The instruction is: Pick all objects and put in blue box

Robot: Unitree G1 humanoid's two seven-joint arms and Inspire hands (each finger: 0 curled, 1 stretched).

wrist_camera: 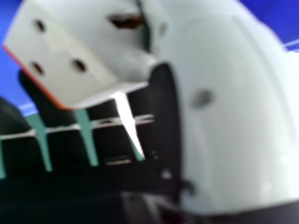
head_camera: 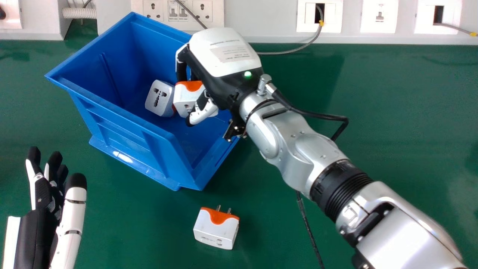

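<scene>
My right hand (head_camera: pixel 228 71) is inside the opening of the blue box (head_camera: pixel 123 129), its fingers and thumb curled round a white and orange plug adapter (head_camera: pixel 185 100). In the right hand view, my right hand (wrist_camera: pixel 224 112) has its thumb against the held adapter (wrist_camera: pixel 58 58), with dark fingers on the far side. Beside it in the box lies another white adapter (head_camera: pixel 160 98), socket face up. A third, white with an orange top and metal pins (head_camera: pixel 216 229), sits on the green table in front of the box. At the lower left my left hand (head_camera: pixel 35 228) hovers with straight fingers.
Along the back of the green table (head_camera: pixel 392 112) runs a white trunking with sockets (head_camera: pixel 177 13). A grey cable (head_camera: pixel 295 49) lies behind the box, and a black cable (head_camera: pixel 309 231) hangs near my right forearm.
</scene>
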